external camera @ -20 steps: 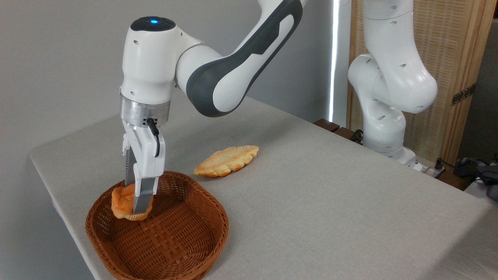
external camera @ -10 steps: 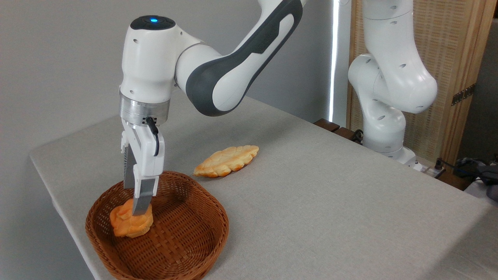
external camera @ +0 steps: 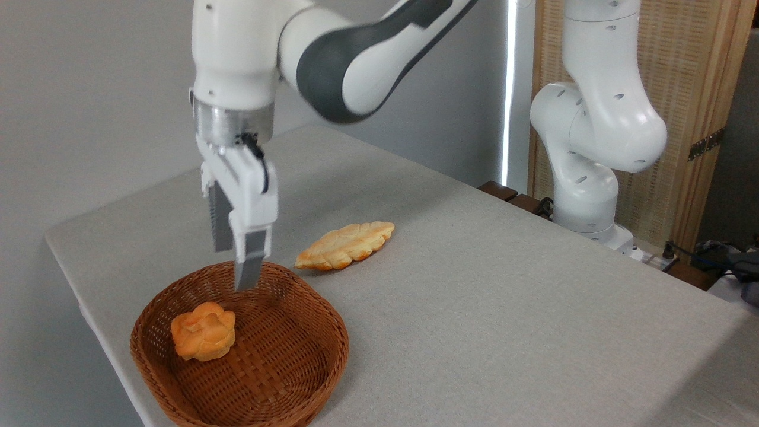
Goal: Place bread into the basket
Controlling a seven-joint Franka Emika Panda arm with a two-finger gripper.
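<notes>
The round orange-golden bread (external camera: 203, 331) lies on the floor of the brown wicker basket (external camera: 302, 367), in its left half, free of any grip. My gripper (external camera: 235, 268) hangs above the basket's far rim, up and to the right of the bun. Its fingers (external camera: 246, 274) point down, stand apart and hold nothing.
A longer, flat, pale leaf-shaped bread (external camera: 345, 245) lies on the grey table (external camera: 504, 296) just beyond the basket to the right. The basket sits near the table's front left edge. The arm's white base (external camera: 587, 178) stands at the back right, before a wooden screen.
The gripper let the bun go onto the basket floor, then rose and shifted a little to the right. The bun settled flat.
</notes>
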